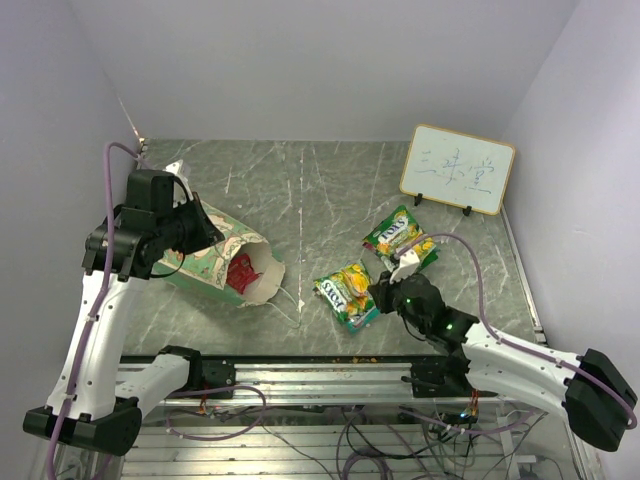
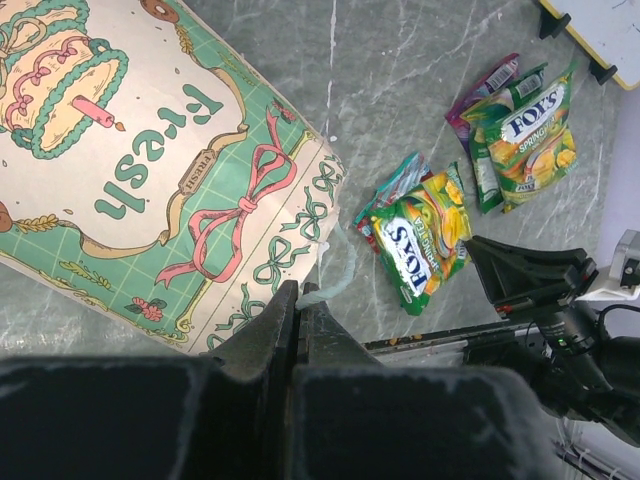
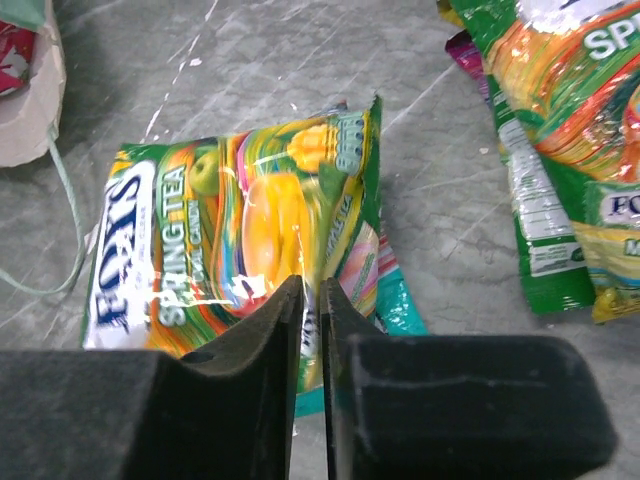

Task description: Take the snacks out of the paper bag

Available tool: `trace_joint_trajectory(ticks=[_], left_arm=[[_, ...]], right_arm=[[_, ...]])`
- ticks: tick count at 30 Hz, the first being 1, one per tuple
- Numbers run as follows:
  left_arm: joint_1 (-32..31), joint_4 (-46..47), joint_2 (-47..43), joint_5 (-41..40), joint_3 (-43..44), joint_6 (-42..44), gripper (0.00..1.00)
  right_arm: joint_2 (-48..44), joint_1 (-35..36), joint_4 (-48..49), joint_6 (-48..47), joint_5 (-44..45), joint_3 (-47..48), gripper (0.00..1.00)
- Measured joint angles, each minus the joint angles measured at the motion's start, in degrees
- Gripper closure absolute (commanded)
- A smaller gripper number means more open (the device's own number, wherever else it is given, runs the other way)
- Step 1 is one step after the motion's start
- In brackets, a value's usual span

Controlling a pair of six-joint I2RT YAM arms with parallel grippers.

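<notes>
The mint-green paper bag (image 1: 215,262) (image 2: 150,180) lies on its side, mouth toward the middle, with red snacks (image 1: 240,272) inside. My left gripper (image 1: 205,232) (image 2: 300,295) is shut on its white string handle (image 2: 335,275). A green-yellow snack packet (image 1: 347,290) (image 3: 240,220) lies flat on the table over a teal one (image 3: 400,300). My right gripper (image 1: 380,295) (image 3: 311,295) sits at its near edge, jaws a thin slit apart with the packet's edge below them. More packets (image 1: 400,238) (image 3: 560,150) are piled to the right.
A framed whiteboard (image 1: 458,168) stands at the back right. The bag's mouth (image 3: 25,100) and loose string show at the left of the right wrist view. The metal rail (image 1: 320,375) runs along the table's near edge.
</notes>
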Motion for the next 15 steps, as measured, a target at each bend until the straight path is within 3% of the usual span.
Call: trace_joint_trajectory(ticks=[10,15], left_arm=[[0.0,0.0,0.0,0.1,0.0,0.6,0.93],[0.0,-0.2,0.2,0.3,0.4,0.9,0.93]], right_arm=[[1.9,-0.1,-7.2,0.5,0.7,7.1,0.64],[5.8,0.4,-6.0,-7.0,-4.2,13.9,0.57]])
